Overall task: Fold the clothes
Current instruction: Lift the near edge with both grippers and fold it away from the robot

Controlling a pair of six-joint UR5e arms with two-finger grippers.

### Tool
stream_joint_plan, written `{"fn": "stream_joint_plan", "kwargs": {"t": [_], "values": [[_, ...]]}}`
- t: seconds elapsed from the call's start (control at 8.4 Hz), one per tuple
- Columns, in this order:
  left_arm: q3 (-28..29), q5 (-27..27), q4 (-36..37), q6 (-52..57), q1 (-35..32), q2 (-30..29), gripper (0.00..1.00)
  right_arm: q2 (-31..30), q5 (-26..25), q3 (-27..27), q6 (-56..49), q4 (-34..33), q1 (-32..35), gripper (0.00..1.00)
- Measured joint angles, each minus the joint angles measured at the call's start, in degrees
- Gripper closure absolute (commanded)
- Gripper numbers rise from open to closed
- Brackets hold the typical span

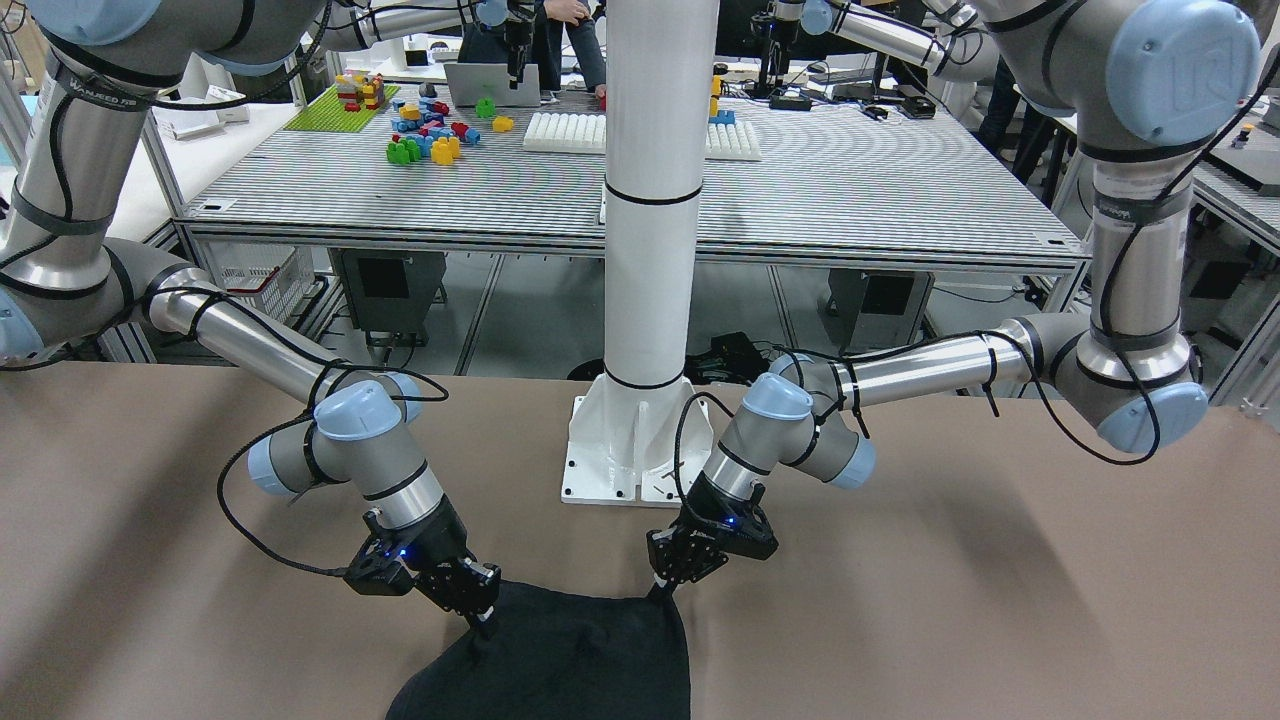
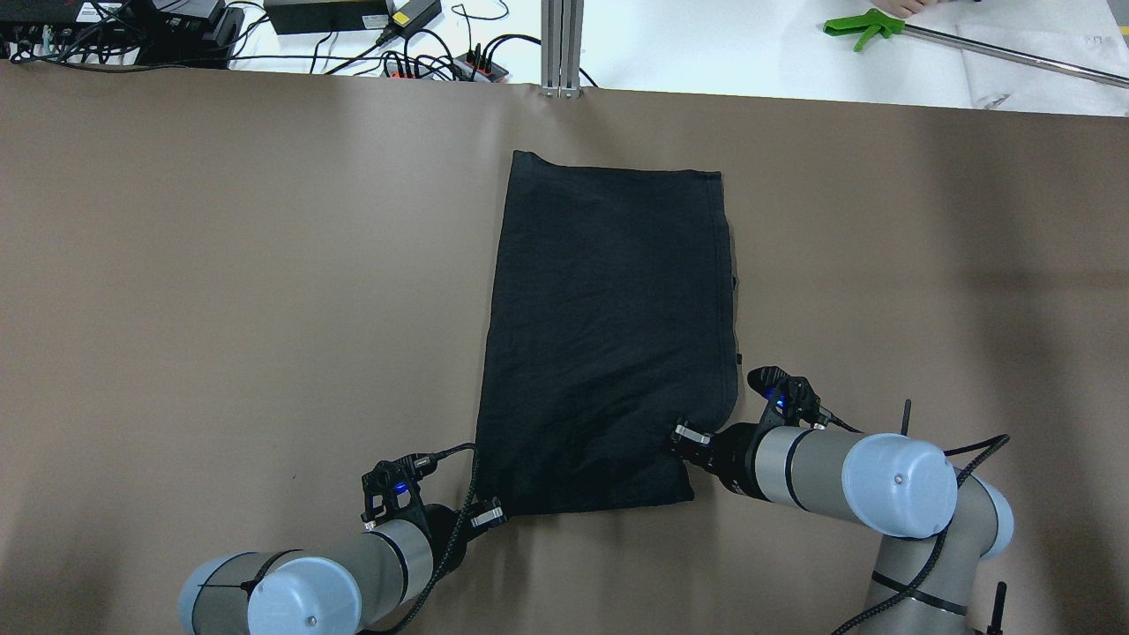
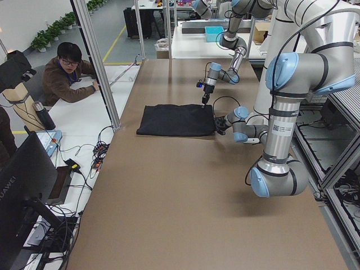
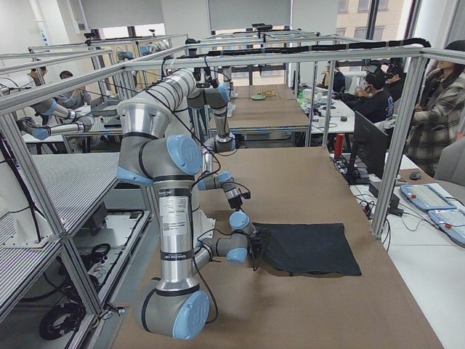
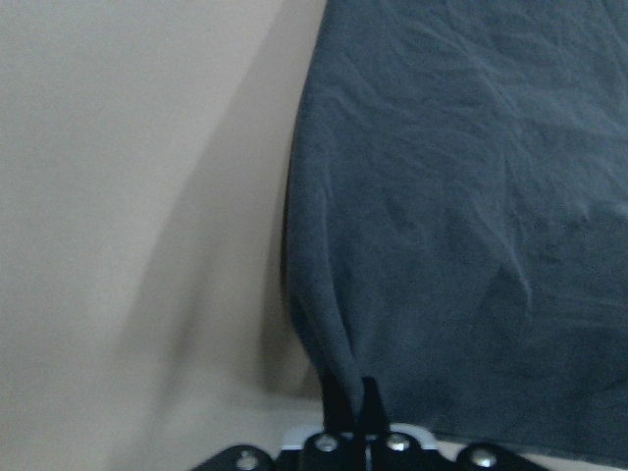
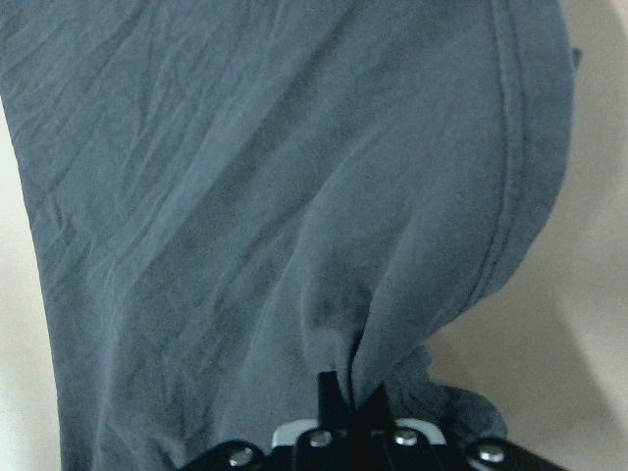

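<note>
Both grippers pinch the near end of the black garment (image 2: 609, 335), which lies flat on the brown table (image 2: 220, 265) and extends straight ahead of the jaws. L gripper (image 2: 492, 514): jaws closed on the near L corner; the wrist view shows the fingertips (image 5: 335, 407) meeting on a small tuck of cloth right at the side edge. R gripper (image 2: 686, 438): jaws closed on cloth by the near R corner, slightly inboard of the hemmed side edge (image 6: 512, 167); a loose lobe bunches just outboard of the jaws. How many layers each pinch holds cannot be confirmed, since the fingertips hide it. Likely step: raise the near edge & carry it fwd onto the far edge (image 2: 617, 169). Lift both grippers together at equal height, w/ spacing approx. matching garment width so the edge is taut w/o stretching. Travel fwd in a low arc, lay corners on corners, and release only once the cloth rests. The R lobe may fold under. Clearance: bare table lies outboard of each jaw pair. Ahead, past the far edge, there is a strip of bare table, then the rim w/ a metal post (image 2: 562, 44) and cables (image 2: 423, 57); stop short of these.
</note>
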Motion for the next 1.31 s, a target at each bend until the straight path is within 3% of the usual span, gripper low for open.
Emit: {"fn": "stream_joint_plan", "kwargs": {"t": [0.24, 0.6, 0.83, 1.07, 1.31], "values": [[-2.33, -0.61, 0.3, 0.37, -0.12, 0.33, 1.0, -0.79, 0.26, 0.96, -0.22, 0.06, 0.03, 1.0], [-10.04, -2.83, 2.32, 0.78, -0.59, 2.19, 1.0, -4.4, 1.75, 7.33, -0.29, 0.02, -1.02, 1.0], [-14.61, -2.93, 3.44, 0.87, 0.19, 2.5, 1.0, -8.13, 6.9, 13.0, -0.06, 0.0, -1.79, 1.0], [-16.85, -2.64, 3.68, 0.91, 1.71, 2.24, 1.0, -11.02, 9.95, 17.39, 0.44, -0.01, -2.08, 1.0], [-17.38, -2.92, 3.74, 2.45, 1.39, 1.77, 1.0, -11.17, 10.43, 17.33, 0.49, -0.19, -1.29, 1.0]]}}
